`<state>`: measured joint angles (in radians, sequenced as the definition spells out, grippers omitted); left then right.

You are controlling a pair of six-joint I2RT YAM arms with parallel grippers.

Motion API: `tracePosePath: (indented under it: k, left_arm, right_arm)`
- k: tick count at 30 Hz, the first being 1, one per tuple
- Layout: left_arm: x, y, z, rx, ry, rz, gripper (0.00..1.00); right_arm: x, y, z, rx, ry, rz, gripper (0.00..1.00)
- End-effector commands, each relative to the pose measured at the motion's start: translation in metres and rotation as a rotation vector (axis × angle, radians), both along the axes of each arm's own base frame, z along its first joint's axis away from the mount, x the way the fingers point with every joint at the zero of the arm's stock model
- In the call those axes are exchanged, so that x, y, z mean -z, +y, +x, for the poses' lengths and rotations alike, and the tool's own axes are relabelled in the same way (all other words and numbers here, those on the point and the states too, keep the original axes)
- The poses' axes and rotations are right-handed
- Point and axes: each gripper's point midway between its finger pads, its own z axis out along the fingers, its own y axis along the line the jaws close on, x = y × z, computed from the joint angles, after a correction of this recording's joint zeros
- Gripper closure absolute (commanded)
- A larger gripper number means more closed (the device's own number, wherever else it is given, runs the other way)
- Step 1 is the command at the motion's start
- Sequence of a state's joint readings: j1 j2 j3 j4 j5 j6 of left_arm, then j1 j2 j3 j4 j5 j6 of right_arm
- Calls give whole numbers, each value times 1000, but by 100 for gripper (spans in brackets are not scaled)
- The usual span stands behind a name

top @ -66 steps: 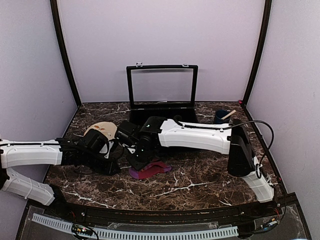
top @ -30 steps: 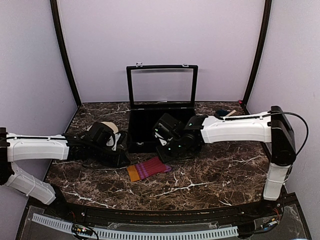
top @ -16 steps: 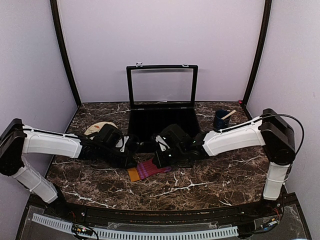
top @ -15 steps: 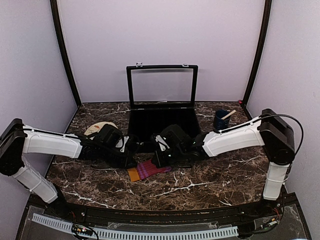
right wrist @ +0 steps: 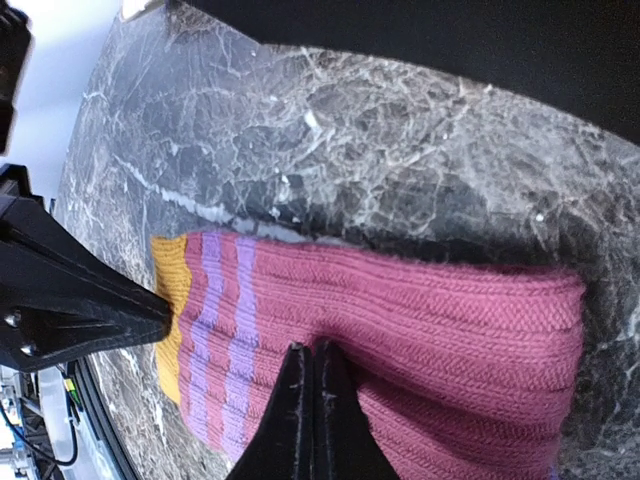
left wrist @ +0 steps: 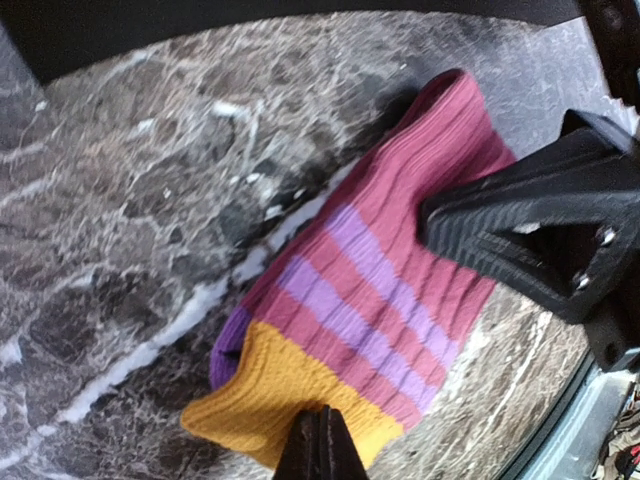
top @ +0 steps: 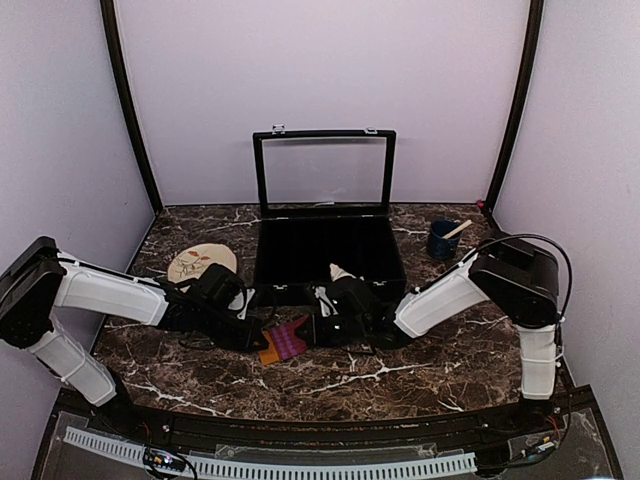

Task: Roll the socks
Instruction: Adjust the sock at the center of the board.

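Maroon sock (top: 288, 341) lies flat on the bench (top: 420, 370), just in front of the black case (top: 300, 250). The left hand (left wrist: 320, 440) is pinched tight on its orange end. The right hand (right wrist: 310, 385) is pinched tight on its maroon part.

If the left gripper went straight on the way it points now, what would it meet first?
The maroon sock: the left gripper is shut at its orange end. Beyond it, probably the right gripper, though depth is unclear.
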<state>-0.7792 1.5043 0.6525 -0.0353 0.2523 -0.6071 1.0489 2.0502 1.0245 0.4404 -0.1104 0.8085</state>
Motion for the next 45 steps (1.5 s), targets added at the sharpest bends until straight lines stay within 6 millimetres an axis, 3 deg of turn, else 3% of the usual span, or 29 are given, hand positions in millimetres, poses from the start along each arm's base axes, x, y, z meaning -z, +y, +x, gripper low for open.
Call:
tracePosePath:
  k: [1, 11, 24, 31, 38, 45]
  left_arm:
    - [22, 16, -14, 0, 46, 74, 100]
    - [48, 30, -25, -8, 97, 140, 100]
    - [49, 29, -17, 5, 76, 176, 100]
    - [43, 22, -5, 5, 42, 173, 100]
    - [42, 13, 4, 11, 26, 166, 100]
    - [38, 5, 18, 25, -12, 175, 100]
  right_arm:
    - [-5, -2, 15, 78, -50, 63, 100]
    - [8, -28, 12, 164, -53, 81, 100]
    - [4, -58, 13, 230, -95, 5, 100]
    - [5, -75, 10, 223, -124, -121, 100]
    - [20, -89, 4, 162, -126, -331, 100]
    - [32, -105, -17, 76, -100, -490, 100]
